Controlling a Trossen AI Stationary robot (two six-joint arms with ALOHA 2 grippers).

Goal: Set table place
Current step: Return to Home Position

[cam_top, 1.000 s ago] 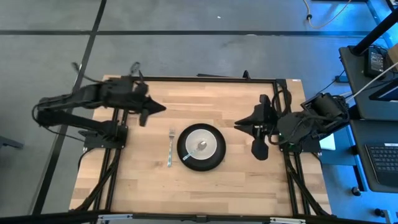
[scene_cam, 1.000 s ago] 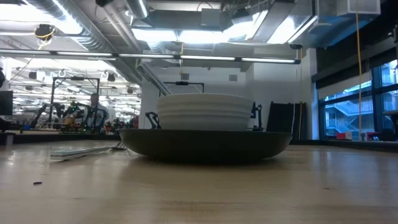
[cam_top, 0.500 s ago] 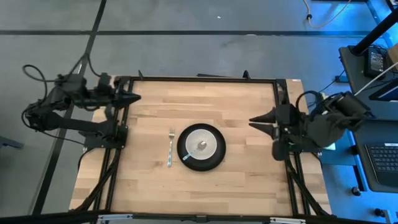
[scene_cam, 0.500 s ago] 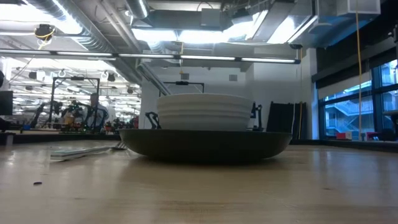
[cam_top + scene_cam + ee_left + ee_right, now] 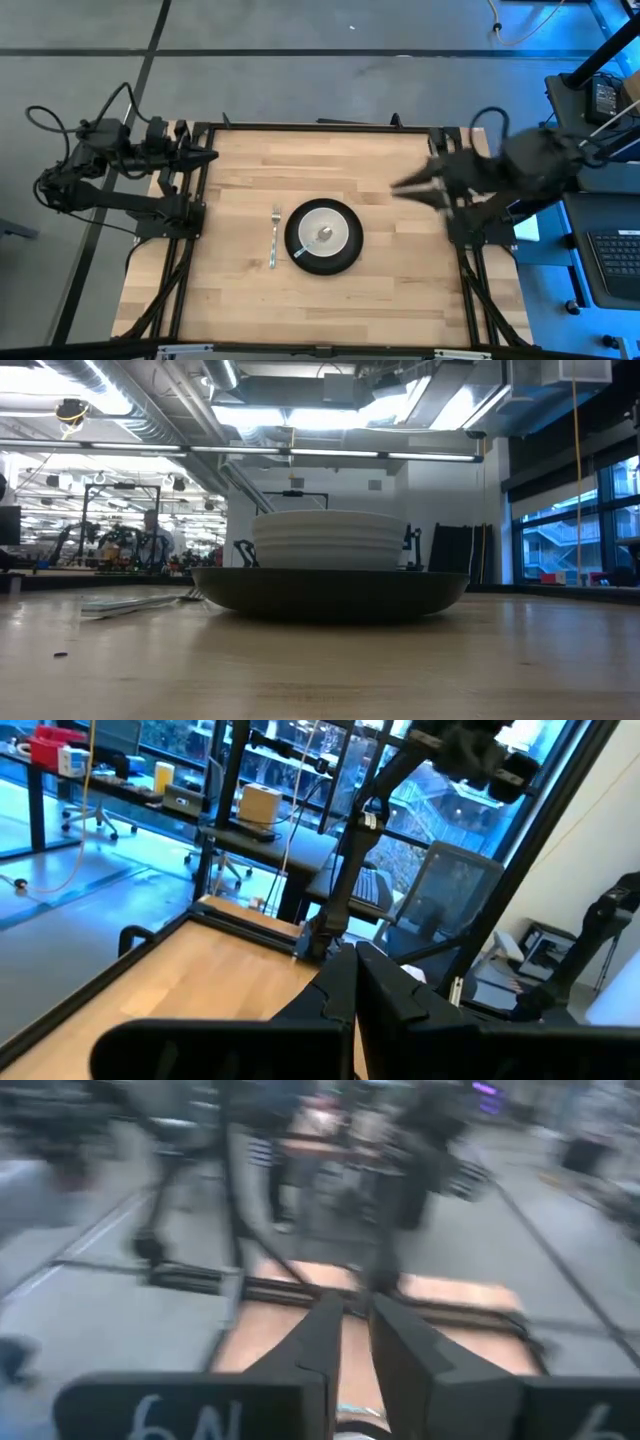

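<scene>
On the light wooden table, a white bowl sits inside a dark plate near the middle. The low view shows the bowl standing on the plate. A fork lies flat just left of the plate. A small utensil rests in the bowl, its pale blue end toward the plate's rim. My left gripper is shut and empty at the table's far left corner. My right gripper hangs raised over the right side, pointing left. Its fingers stand a narrow gap apart around nothing.
A thin black frame edges the table, and arm mounts stand at both sides. Bare wood lies all around the plate. A desk with a keyboard stands beyond the right edge.
My left gripper has drawn back from over the table toward the far left corner, then held still. My right gripper has risen and rolled its wrist near the right edge, and it blurs with motion now. The plate, bowl and fork have stayed put.
</scene>
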